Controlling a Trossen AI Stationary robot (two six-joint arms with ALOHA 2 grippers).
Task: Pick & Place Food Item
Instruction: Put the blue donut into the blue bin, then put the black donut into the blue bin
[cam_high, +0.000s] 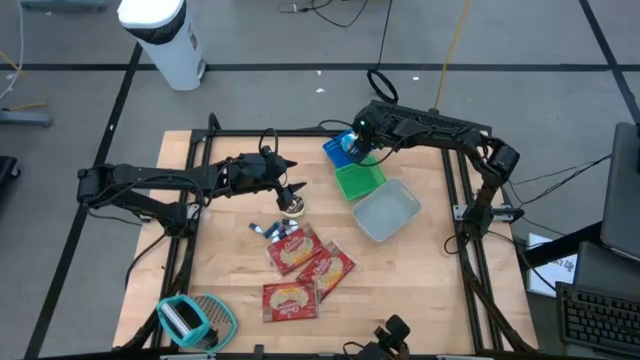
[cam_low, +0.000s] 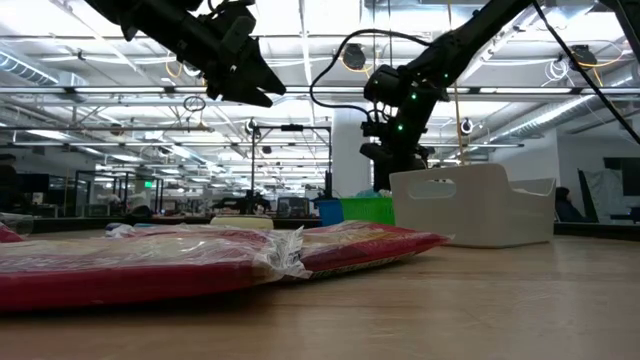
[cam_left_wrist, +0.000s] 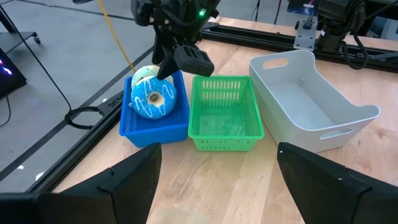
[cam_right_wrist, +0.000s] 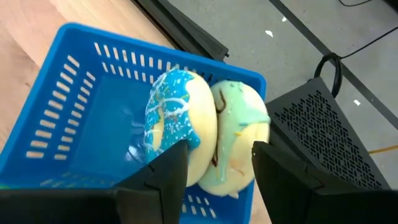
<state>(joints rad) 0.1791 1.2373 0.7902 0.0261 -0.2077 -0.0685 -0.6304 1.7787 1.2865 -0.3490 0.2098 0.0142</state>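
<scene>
Near the table's front edge lie three red plastic snack packets (cam_high: 300, 268), and behind them the left gripper (cam_high: 297, 188) hangs open and empty above a small round item (cam_high: 292, 207). Farther back, the right gripper (cam_right_wrist: 214, 163) is over the blue slotted plastic basket (cam_left_wrist: 143, 126), its fingers part open and holding nothing. In this basket the blue-iced doughnut (cam_right_wrist: 176, 125) and the pale green-iced doughnut (cam_right_wrist: 239, 137) stand on edge, touching each other.

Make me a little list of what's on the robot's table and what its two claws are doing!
blue basket: holds two donuts
blue donut: standing on edge beside green donut
right gripper: over the blue basket, fingers part open
left gripper: open, empty, above the table
green basket: between blue basket and white bin
red packets: lying on the table
</scene>
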